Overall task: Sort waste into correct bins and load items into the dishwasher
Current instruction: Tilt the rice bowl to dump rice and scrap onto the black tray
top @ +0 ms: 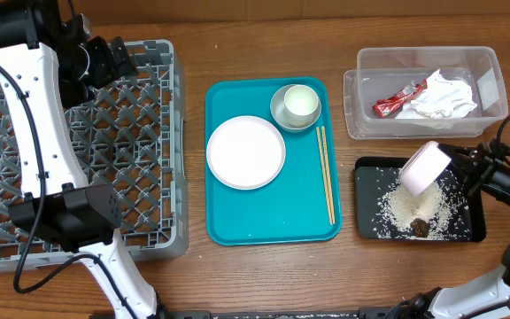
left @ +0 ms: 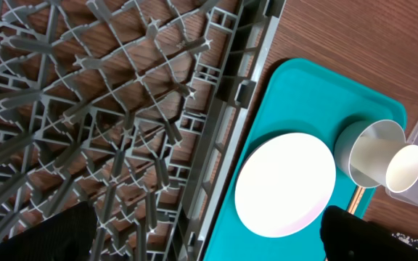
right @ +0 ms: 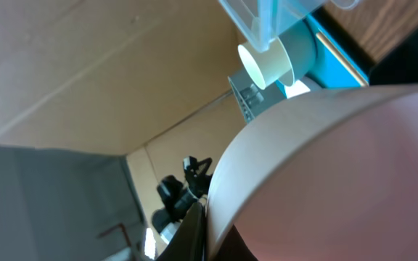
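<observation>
With the pale bowl [top: 424, 167] clamped tipped in the R fingers [top: 457, 161], the rim grip could be lost & rice [top: 401, 208] flung past the black tray [top: 469, 229] below onto the bench [top: 264, 275]; L fingers [left: 42, 232] are held wide, empty, above the rack [top: 140, 226].

A bare strip of wooden worktop [top: 195, 177] runs between the square grey plastic lattice rack [top: 140, 133] and the teal serving tray [top: 264, 221], whose near half lies open beside the thin wooden chopsticks [top: 326, 175]. A white round plate [top: 245, 151] and a stacked bowl and cup [top: 297, 105] crowd its far end. The white left arm [top: 34, 115] crosses the rack. A tilted pale round bowl [top: 424, 167], gripped by the right hand [top: 457, 164], hangs over the flat black tray [top: 467, 226].
</observation>
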You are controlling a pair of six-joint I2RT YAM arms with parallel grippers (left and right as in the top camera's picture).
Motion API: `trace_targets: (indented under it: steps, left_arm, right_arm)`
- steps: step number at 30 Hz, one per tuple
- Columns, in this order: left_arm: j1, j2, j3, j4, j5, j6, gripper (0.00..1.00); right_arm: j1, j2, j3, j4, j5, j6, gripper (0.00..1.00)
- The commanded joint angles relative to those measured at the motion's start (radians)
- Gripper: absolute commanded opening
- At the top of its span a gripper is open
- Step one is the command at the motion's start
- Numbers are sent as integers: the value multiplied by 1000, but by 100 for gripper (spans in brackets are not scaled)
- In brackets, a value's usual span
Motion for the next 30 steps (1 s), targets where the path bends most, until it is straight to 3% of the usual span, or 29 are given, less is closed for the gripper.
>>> trace_targets:
  steps: [1,8,10,12,13,15,16,18,20,22,26,30]
  left_arm:
    - [-1,-29,11,-2,7,19,100]
    - [0,-29,11,-2,7,19,100]
    - [0,-29,11,-2,7,19,100]
    - [0,-29,11,-2,6,19,100]
    - [-1,-29,11,-2,7,19,100]
    - [0,-29,11,-2,7,19,100]
    - [0,-29,11,-2,6,19,100]
    - [0,-29,11,-2,7,19,100]
    - [0,-29,11,-2,6,19,100]
    - [0,-29,11,-2,7,19,100]
    - [-1,-29,11,-2,7,19,100]
    - [-1,-29,11,-2,6,19,100]
  right_arm:
    - [-6,-4,2,0,-48,31,4]
    - [-8,-4,2,108,29,17,4]
    - [-8,-4,2,24,24,32,4]
    - [-8,-4,2,-32,-53,-79,4]
    - [-9,-4,2,44,-89,-114,4]
    - [-11,-4,2,91,-58,-5,4]
    - [-10,-4,2,26,-42,8,4]
    - [-9,-4,2,-57,-82,-144,4]
    - [-9,-4,2,23,-121,-245,4]
    - [-8,-4,2,29,-72,-139,4]
    - [7,-5,3,-98,-84,-381,4]
    - [44,-12,9,-98,-44,-404,4]
